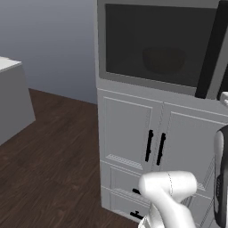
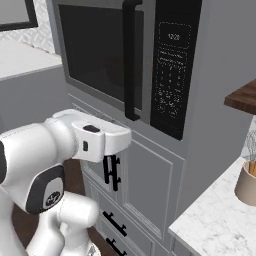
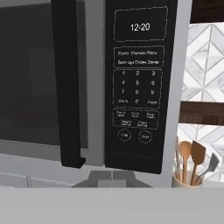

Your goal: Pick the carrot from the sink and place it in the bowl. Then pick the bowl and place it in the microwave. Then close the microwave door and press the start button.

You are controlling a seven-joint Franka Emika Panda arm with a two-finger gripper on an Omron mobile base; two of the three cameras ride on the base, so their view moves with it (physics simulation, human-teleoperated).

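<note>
Fingertips of the tool [image 3: 112,176] show low in the hand view as two small grey shapes standing close together with a thin line between them; they hold nothing, but I cannot tell for sure if they are fully together. Just in front of the tool is the microwave [image 3: 173,87], and the hand camera looks straight at its black control strip [image 3: 136,83]. On the strip the display reads 12:20, below it are rows of buttons and a number pad, and at the bottom are two round buttons [image 3: 135,136] side by side. Left of the strip stands the microwave door [image 2: 95,55], which is shut flat against the front, with a long black vertical handle [image 3: 68,83] along its right edge. Behind the dark glass, in the left base view, a faint round shape of the bowl [image 1: 163,60] is visible inside the cavity. The carrot cannot be made out through the glass. Under the microwave are grey cabinet doors [image 1: 129,131] with black handles. Farther to the right, a marble tabletop [image 2: 220,220] carries a beige holder with wooden utensils [image 3: 192,164], before a tiled wall.
</note>
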